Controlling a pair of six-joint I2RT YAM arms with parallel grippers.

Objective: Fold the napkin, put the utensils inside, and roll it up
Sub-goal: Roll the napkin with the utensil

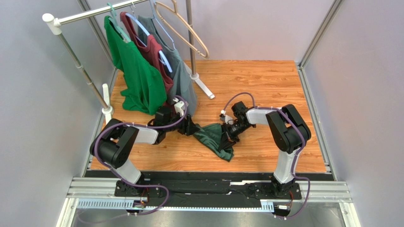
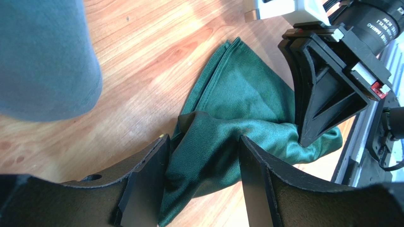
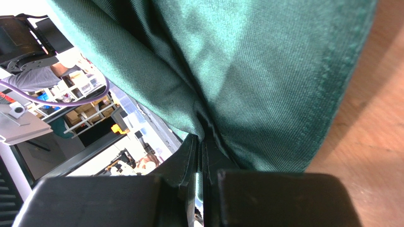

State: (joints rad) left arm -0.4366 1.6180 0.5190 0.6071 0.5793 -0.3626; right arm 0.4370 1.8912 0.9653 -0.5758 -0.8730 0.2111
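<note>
- Wood-grain bench [image 1: 265, 80] between grey walls, with a rail of hanging shirts [image 1: 142, 71] at its far left corner; the napkin [image 1: 215, 139] lies bunched near the middle, between the two arms, partly on the wood and partly lifted.
- Pinched tight on a fold of that cloth is the right end effector [image 3: 201, 142]; its wrist view shows the fabric caught between the closed fingers and draping away from them.
- Opposite it, the left end effector [image 2: 203, 146] stands wide, a raised ridge of cloth between its fingers; it has no grip, and whether the pads touch the fabric I cannot tell.
- No fork shows in any view.
- Step in hand, as I judge it: the fold itself, early in the task; the cloth is crumpled, not laid square.
- Next move calls for the left fingers to close on one edge alone, not several layers; then both arms can draw the cloth taut and lay it flat.
</note>
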